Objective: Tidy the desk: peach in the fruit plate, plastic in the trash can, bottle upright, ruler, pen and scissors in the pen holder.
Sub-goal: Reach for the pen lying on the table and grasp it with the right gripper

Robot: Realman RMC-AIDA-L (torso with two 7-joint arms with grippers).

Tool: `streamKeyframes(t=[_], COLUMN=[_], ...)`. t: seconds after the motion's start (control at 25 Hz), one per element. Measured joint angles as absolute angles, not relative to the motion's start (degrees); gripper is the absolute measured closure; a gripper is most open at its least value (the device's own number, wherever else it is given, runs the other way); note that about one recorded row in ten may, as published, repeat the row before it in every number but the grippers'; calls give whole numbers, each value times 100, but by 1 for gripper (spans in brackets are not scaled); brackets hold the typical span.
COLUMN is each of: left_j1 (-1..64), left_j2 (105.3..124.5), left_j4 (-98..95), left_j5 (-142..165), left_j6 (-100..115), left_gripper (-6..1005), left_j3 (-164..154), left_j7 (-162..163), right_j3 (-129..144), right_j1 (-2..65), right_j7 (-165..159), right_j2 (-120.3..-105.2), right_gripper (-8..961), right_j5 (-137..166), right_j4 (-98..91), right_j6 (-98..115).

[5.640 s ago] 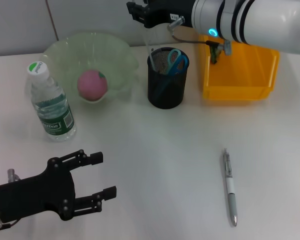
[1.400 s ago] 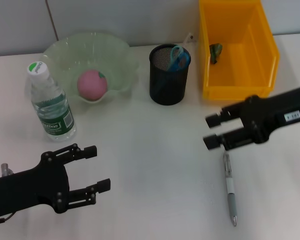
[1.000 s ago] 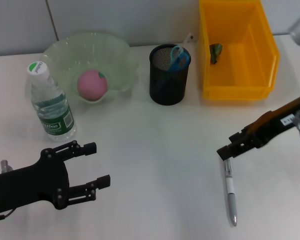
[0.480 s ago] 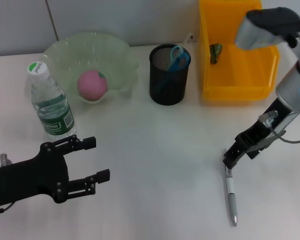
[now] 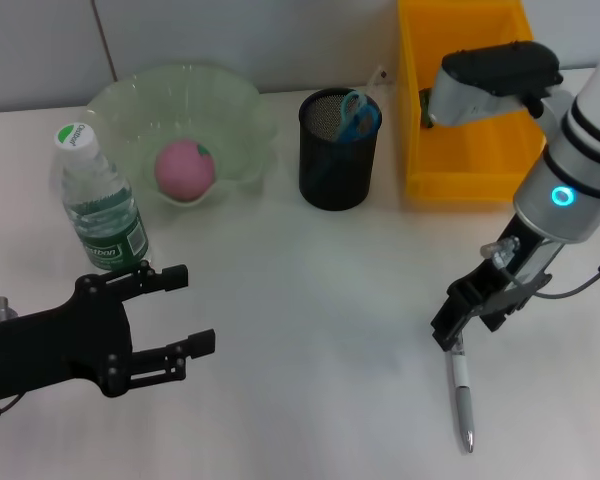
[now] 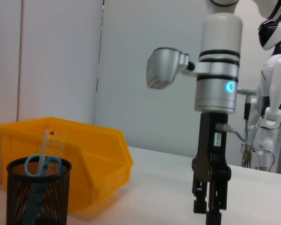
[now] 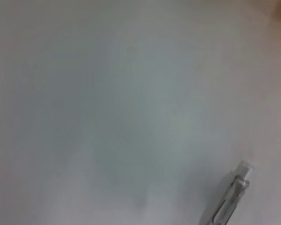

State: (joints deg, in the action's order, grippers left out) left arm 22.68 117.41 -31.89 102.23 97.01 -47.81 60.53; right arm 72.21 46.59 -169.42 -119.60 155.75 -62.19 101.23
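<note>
The pen (image 5: pixel 462 388) lies on the white desk (image 5: pixel 310 300) at the front right and also shows in the right wrist view (image 7: pixel 232 197). My right gripper (image 5: pixel 452 330) points straight down just over the pen's far end, open and holding nothing; from the left wrist it appears as the right gripper (image 6: pixel 210 211). The left gripper (image 5: pixel 185 310) hovers open at the front left. The peach (image 5: pixel 185 168) rests in the fruit plate (image 5: pixel 120 105). The bottle (image 5: pixel 100 205) stands upright. Scissors (image 5: pixel 355 112) and ruler (image 6: pixel 54 140) stick out of the pen holder (image 5: pixel 335 160). The right arm hides the plastic.
The yellow trash can (image 5: pixel 475 165) stands at the back right, beside the pen holder, with the right arm's upper part across it. A wall runs along the desk's far edge. Bare desk lies between the two grippers.
The right arm swung from over the pen holder to the front right, turned its gripper downward and lowered it to the pen's far end. The left gripper drifted slightly.
</note>
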Motion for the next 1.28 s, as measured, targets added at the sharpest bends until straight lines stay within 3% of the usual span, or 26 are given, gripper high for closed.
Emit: streamKeyframes(t=[1.28], left_j1=[2338], left_j2=[11697], left_j4=[-3190], left_j5=[10248], left_j6=[9756], left_gripper=[199], left_j3=[-4843], left_j7=[6015], right_j3=[7367], right_j1=[5091], right_j7=[-16927], right_j2=[-11926], right_gripper=[287], right_j5=[15686], right_j4=[-5002], right_j6=[9282])
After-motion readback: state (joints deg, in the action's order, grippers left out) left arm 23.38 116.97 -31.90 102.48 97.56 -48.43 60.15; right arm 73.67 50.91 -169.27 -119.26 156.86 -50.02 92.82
